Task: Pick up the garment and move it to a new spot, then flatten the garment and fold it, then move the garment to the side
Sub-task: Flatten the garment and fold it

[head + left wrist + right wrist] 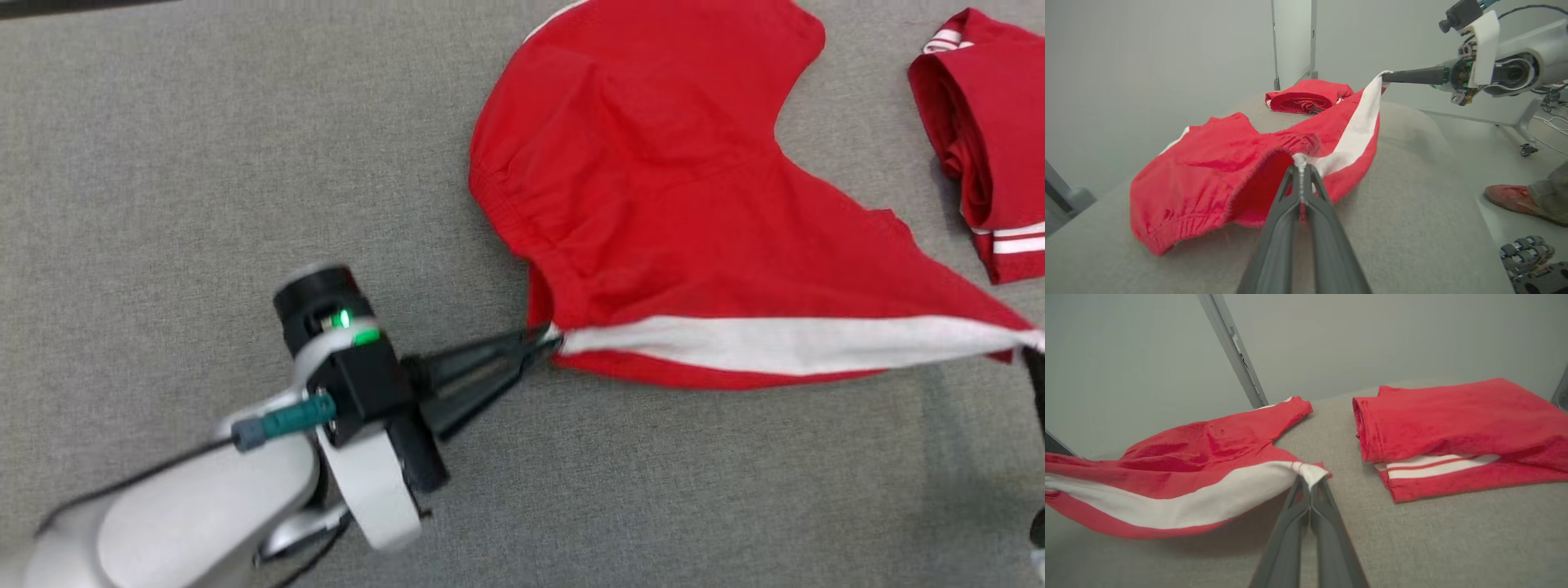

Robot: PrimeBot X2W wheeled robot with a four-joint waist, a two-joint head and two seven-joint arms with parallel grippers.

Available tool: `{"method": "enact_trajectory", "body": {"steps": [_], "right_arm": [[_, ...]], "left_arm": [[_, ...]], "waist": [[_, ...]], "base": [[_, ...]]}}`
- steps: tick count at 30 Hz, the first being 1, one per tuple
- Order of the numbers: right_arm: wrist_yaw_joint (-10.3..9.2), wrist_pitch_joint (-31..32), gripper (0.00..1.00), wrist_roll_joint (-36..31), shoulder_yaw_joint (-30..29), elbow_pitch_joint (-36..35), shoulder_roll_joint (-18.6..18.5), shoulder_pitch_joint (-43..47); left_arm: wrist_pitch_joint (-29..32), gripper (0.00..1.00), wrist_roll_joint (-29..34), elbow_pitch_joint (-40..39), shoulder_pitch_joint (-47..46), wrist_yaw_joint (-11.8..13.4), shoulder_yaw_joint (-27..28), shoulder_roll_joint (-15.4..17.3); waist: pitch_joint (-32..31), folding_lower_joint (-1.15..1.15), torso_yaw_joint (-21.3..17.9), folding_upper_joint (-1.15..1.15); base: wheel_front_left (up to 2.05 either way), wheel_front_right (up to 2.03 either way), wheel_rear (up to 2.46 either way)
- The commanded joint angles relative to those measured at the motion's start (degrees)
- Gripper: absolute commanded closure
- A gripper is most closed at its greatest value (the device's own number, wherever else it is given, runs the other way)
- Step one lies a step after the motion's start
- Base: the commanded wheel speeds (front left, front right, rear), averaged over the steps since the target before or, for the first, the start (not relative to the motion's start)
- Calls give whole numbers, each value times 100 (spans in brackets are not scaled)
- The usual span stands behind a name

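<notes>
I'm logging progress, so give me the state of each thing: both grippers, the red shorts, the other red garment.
red shorts, unfolded, held between both grippers.
left gripper, shut on the waistband.
right gripper, shut on a leg hem.
other red garment, folded, lying apart.

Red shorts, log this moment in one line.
shorts: near edge held up, sagging | left jaws: shut on waistband | right jaws: shut on hem | beside: folded garment

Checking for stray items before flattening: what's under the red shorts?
Below the lifted striped edge, bare grey table covering shows; the rest of the red shorts hides what is beneath.
</notes>
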Motion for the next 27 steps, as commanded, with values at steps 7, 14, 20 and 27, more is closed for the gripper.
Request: {"method": "enact_trajectory", "body": {"steps": [7,14,20,27], "right_arm": [[-1,25,100,524,269,-79,-65,993],[-3,217,100,743,-83,-364,-632,1724],[-3,427,100,700,-794,-732,-937,1281],[-2,1570,100,984,-905,-469,-1132,-49]], "left_arm": [[-6,100,-283,256,1746,2,-70,187],[127,100,-587,121,2052,3,-285,342],[0,100,-1444,-222,1883,3,223,98],[-11,100,-2393,-227,1207,3,398,-308]], "waist": [[-454,0,-144,0],[-505,0,-29,0],[-460,0,72,0],[-321,0,449,0]], "base": [[0,0,0],[0,0,0],[0,0,0],[0,0,0]]}}
